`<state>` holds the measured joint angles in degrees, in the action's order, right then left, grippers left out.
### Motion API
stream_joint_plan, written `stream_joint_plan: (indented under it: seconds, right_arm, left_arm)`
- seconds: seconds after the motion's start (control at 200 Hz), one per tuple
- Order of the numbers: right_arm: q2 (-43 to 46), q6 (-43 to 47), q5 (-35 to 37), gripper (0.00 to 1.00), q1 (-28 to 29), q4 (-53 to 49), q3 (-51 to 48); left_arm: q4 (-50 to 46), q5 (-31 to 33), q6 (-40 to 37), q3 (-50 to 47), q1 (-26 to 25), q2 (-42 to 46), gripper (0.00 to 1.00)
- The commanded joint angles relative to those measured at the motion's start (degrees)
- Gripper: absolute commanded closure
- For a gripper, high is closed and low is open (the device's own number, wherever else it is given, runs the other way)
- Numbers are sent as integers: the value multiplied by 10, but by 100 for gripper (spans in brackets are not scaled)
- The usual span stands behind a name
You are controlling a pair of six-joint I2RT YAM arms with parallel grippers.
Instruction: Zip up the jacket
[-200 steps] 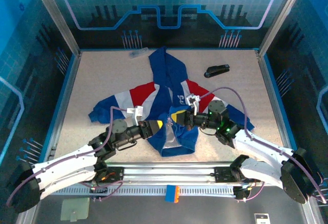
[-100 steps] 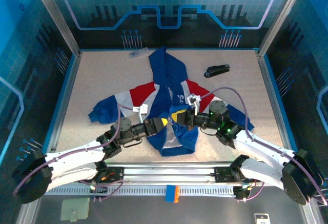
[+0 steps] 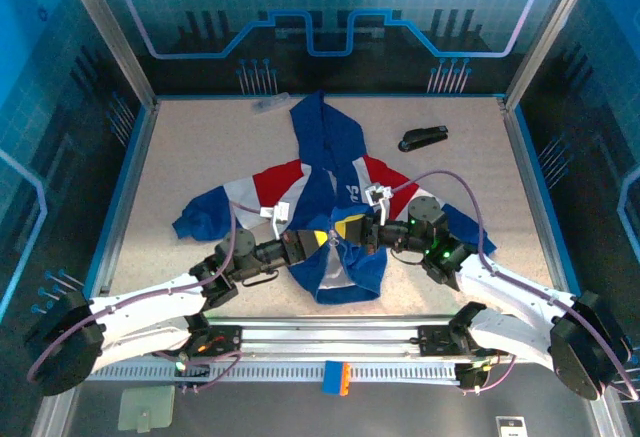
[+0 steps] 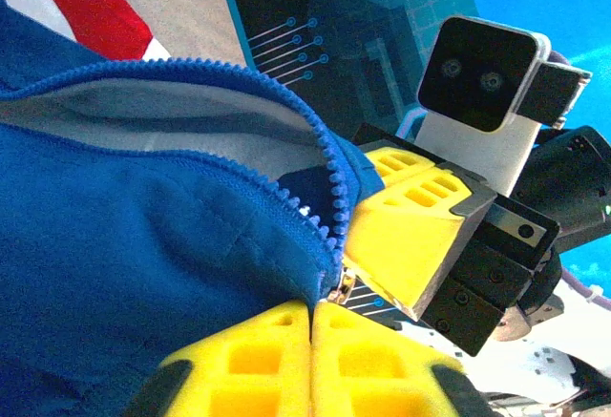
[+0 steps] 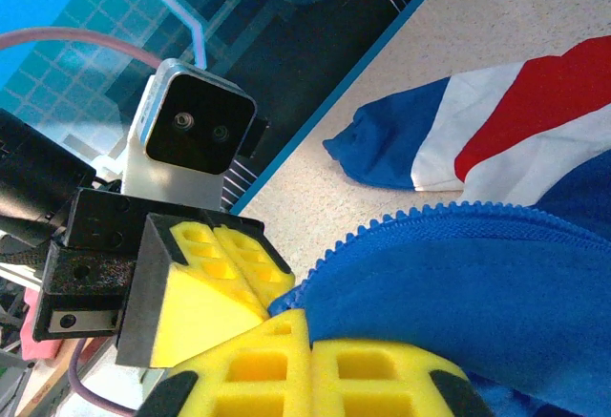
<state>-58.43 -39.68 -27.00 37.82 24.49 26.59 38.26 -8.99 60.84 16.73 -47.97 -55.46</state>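
The jacket (image 3: 330, 197) lies spread on the table, blue with red and white bands, hood to the back. Both grippers meet tip to tip at its lower front opening. My left gripper (image 3: 322, 240) is shut on the jacket's left zipper edge. In the left wrist view the left gripper (image 4: 312, 304) pinches blue fabric beside the zipper teeth (image 4: 330, 198). A small metal piece (image 4: 344, 288) glints just past the tips. My right gripper (image 3: 346, 228) is shut on the opposite edge of the jacket. In the right wrist view the right gripper (image 5: 307, 317) is shut on the toothed blue hem (image 5: 401, 221).
A black stapler-like object (image 3: 423, 138) lies at the back right of the speckled table (image 3: 200, 147). A small pale object (image 3: 268, 104) sits near the back wall by the hood. Blue rails and cage posts border the table.
My left arm slid right to the jacket's front opening and its jaws closed on the zipper edge. The right gripper stayed shut in place.
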Motion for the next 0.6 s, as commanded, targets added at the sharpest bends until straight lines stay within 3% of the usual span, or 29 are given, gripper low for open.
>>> stream_joint_plan:
  seconds: [0.0,0.2,0.595]
  right_arm:
    - [9,-4,-2,100,-1,18,-1]
    - [10,-1,0,100,-1,13,1]
    - [-15,3,-8,100,-2,4,20]
  left_arm:
    - [19,-20,-24,20,-1,0,100]
    - [-46,-15,-73,32,-2,32,100]
    - [-282,-8,-190,90,-12,72,100]
